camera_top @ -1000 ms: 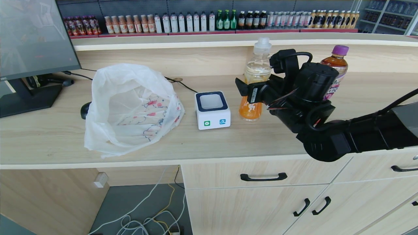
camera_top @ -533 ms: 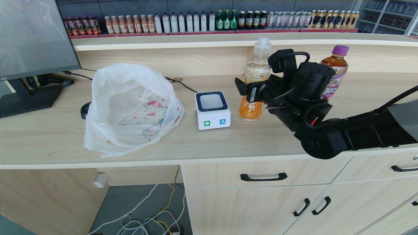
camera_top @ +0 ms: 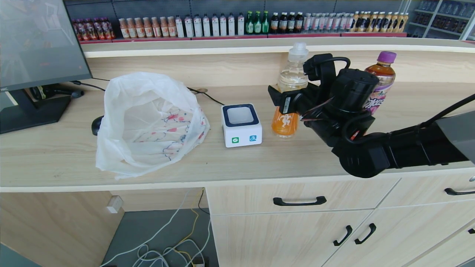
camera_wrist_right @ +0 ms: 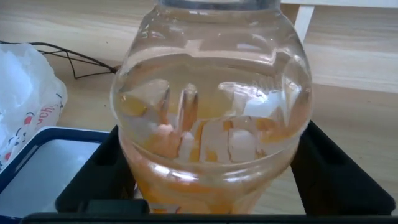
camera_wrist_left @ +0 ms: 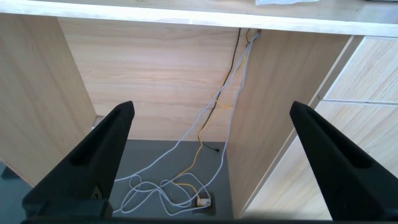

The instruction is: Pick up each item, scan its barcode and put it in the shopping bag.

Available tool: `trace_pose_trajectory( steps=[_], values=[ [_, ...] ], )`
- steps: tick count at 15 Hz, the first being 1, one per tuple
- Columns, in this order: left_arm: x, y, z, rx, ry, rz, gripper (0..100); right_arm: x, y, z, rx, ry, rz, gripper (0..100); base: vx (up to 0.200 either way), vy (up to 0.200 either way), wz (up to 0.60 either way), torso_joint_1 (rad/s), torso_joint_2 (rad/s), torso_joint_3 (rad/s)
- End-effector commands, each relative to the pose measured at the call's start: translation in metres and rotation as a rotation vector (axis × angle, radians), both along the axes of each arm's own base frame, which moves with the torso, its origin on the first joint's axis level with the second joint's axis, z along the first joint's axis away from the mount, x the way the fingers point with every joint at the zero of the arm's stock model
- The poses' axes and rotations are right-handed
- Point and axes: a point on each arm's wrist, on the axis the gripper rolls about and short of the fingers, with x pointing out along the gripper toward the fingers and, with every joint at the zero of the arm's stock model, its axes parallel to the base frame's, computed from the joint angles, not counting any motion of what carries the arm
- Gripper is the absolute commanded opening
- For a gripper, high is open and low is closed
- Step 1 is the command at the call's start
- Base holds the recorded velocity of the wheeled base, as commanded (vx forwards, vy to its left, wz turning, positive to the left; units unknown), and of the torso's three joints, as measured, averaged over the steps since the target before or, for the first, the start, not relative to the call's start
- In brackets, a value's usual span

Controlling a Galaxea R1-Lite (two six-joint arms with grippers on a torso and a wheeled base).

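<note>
Head view, right of centre: the orange drink bottle [camera_top: 285, 124] stands upright on the wooden counter [camera_top: 297, 155], just right of the white scanner box [camera_top: 241, 125]. The right gripper [camera_top: 291, 98] holds its jaws open on both sides of the bottle. Left wrist view: the left gripper [camera_wrist_left: 211, 112] is spread wide, with floor cables [camera_wrist_left: 180, 186] seen between its fingers.

You have a matt, pale wood-grain surface [camera_top: 259, 163]; centre left, the shopping bag [camera_top: 148, 122] is thin, crinkled, translucent plastic; the orange-drink bottle [camera_top: 293, 79] looks like glossy clear plastic.
</note>
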Motion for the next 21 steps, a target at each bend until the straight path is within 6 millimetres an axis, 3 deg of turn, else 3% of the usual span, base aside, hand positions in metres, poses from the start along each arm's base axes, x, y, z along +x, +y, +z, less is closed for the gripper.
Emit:
trace_pose_trajectory(
  steps=[1,15,21],
  values=[
    [0.0,0.0,0.0,0.0,-0.001,0.001,100,-0.001,0.001,0.0,0.001,-0.001,0.004,0,0.0,0.0,0.0,0.0,0.0,0.0],
    [0.0,0.0,0.0,0.0,-0.001,0.001,100,-0.013,-0.006,0.017,0.026,-0.03,0.008,0,0.0,0.0,0.0,0.0,0.0,0.0],
    [0.0,0.0,0.0,0.0,-0.001,0.001,100,-0.038,-0.019,0.033,0.047,-0.038,0.01,0,0.0,0.0,0.0,0.0,0.0,0.0]
  ],
)
